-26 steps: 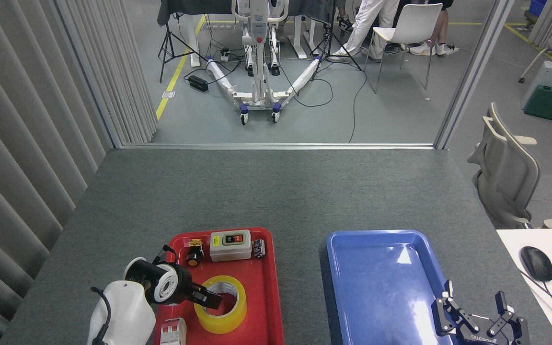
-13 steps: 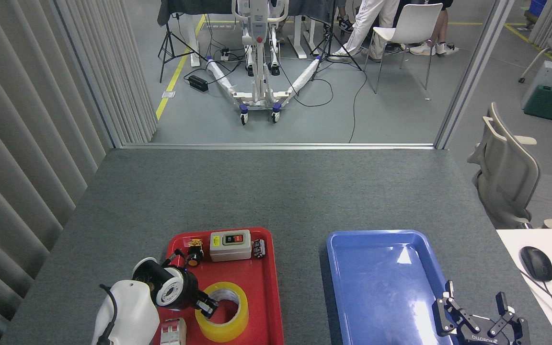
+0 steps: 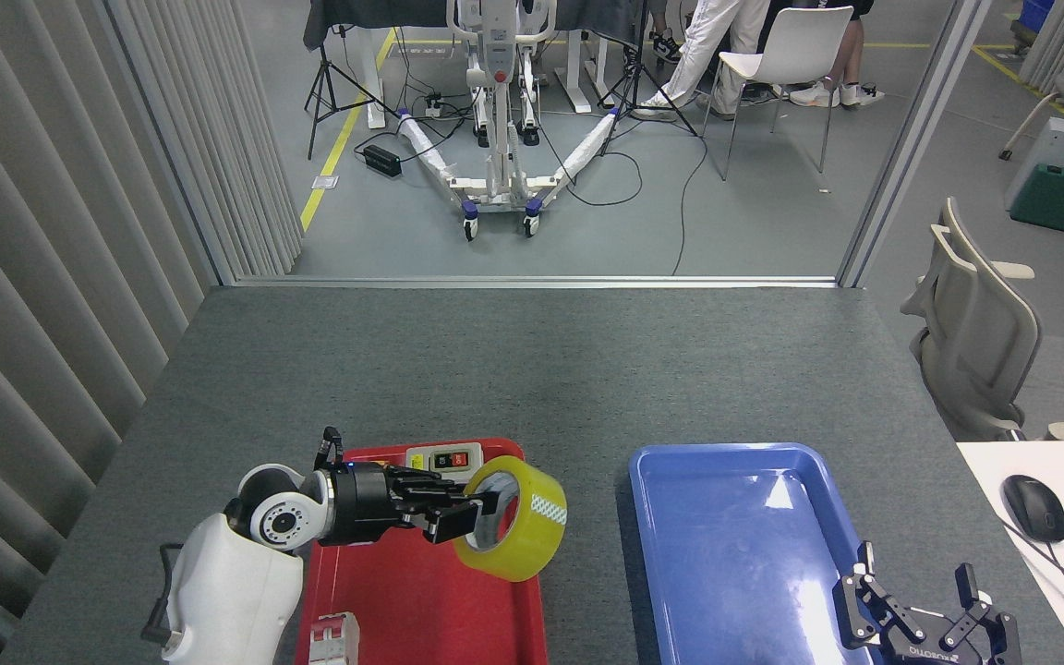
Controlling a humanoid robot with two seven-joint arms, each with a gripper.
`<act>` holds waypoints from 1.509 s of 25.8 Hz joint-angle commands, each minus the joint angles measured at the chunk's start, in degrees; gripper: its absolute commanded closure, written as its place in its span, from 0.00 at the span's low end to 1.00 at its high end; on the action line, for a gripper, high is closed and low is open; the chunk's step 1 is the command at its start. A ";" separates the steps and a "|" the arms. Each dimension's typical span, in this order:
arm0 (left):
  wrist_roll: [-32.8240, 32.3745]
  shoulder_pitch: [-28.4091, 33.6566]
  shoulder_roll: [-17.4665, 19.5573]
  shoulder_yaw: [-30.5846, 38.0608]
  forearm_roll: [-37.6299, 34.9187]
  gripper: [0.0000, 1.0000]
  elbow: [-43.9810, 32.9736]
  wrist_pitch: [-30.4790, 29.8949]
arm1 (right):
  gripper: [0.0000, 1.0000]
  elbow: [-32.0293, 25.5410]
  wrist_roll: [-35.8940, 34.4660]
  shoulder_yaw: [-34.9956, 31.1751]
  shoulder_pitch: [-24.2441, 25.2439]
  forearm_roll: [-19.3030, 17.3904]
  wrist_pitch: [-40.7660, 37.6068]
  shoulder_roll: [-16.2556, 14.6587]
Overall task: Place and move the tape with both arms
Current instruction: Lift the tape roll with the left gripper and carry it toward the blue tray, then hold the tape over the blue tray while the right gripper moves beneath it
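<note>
The left tool (image 3: 458,513) is clenched on the roll of yellow packing tape (image 3: 515,519), its black fingers (image 3: 421,499) reaching into the roll's core from the left. The tape is tilted on edge, with its open core facing left toward the arm and a white patterned strip showing on its outer band. It hangs above the right part of the red tray (image 3: 421,600), clear of the tray floor as far as the view shows, and overlaps the tray's right rim. Behind the tape, at the far edge of the red tray, a grey switch box (image 3: 435,458) with a red and a dark button is partly hidden by the fingers. A small white terminal block (image 3: 332,639) lies in the red tray's near left corner. To the right of the red tray, apart from it, sits the blue tray (image 3: 735,554) on the grey worktop (image 3: 532,369). The right tool (image 3: 924,619) is over the blue tray's near right corner, its fingers spread apart and holding nothing.
</note>
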 commanded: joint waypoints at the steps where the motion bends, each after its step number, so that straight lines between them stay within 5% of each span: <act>1: 0.08 0.20 -3.61 -2.58 16.64 1.00 6.13 -0.15 | 0.00 0.00 -0.01 0.00 0.03 0.01 0.00 0.04; 6: -0.54 -0.16 -5.28 -11.28 18.48 1.00 7.54 -0.15 | 0.00 0.00 -0.01 0.00 0.03 0.01 0.00 0.04; 14: -5.64 -0.24 -7.13 -16.20 18.57 1.00 8.60 -0.15 | 0.00 0.00 -0.10 0.00 0.03 0.10 0.00 -0.05; 39: -6.43 -0.16 -7.66 -14.97 19.18 1.00 8.68 -0.15 | 0.00 1.67 -0.10 -1.32 0.12 -0.25 -0.79 0.04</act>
